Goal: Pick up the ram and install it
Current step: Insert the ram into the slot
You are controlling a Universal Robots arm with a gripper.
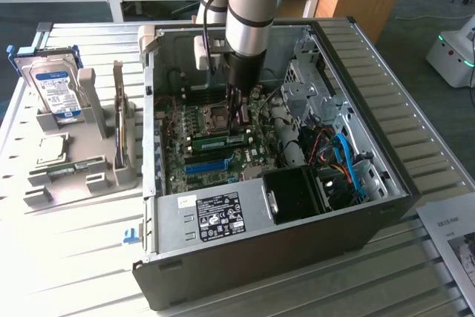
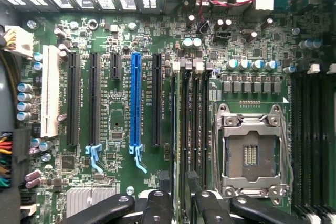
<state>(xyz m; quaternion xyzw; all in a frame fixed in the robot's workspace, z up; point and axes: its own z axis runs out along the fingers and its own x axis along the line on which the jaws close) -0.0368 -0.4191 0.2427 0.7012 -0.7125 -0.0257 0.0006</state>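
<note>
The ram (image 1: 219,141) is a green stick standing on edge in a slot of the motherboard (image 1: 185,120), between the processor socket (image 2: 252,153) and the blue expansion slot (image 2: 136,100). In the wrist view the ram (image 2: 181,140) shows edge-on as a thin dark line in the slot group. My gripper (image 1: 239,114) reaches down into the open computer case (image 1: 371,206), over the end of the ram on the exterior view's right. The gripper (image 2: 181,200) is open, with one black finger (image 2: 157,203) on each side of the stick and a gap to each.
Outside the case, on the exterior view's left, grey holders carry a blue-labelled hard drive (image 1: 52,87), an upright green stick (image 1: 119,120) and a flat board (image 1: 67,168). Blue and black cables (image 1: 345,161) and a black fan shroud (image 1: 297,194) crowd the case's right side.
</note>
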